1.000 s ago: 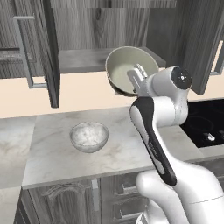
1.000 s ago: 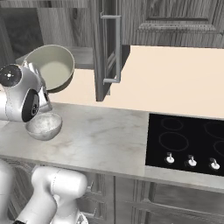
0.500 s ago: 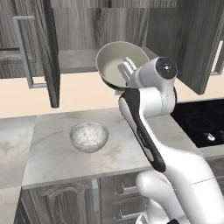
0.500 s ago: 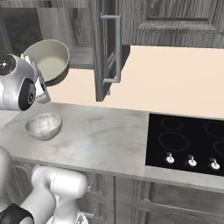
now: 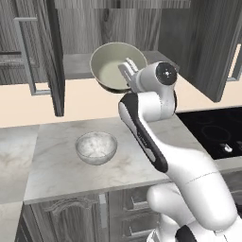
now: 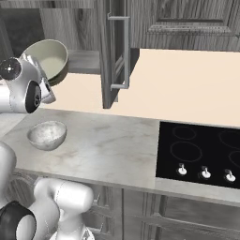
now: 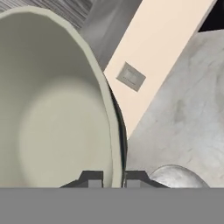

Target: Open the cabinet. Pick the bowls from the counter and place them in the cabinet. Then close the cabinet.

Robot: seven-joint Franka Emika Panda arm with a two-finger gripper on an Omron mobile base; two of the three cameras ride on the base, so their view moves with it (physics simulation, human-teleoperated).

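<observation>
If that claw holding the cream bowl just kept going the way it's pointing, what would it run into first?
The gripper, shut on the cream bowl's rim, points toward the open cabinet. Going straight on, the bowl would probably reach the cabinet's shelf or back wall first, though depth is hard to judge. The marble bowl sits below on the counter.

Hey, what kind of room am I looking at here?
A rendered kitchen, most likely: a black cooktop with knobs set into a marble-look counter, a dark wood-grain cabinet with open doors above it, and a marble-look bowl on the counter.
</observation>
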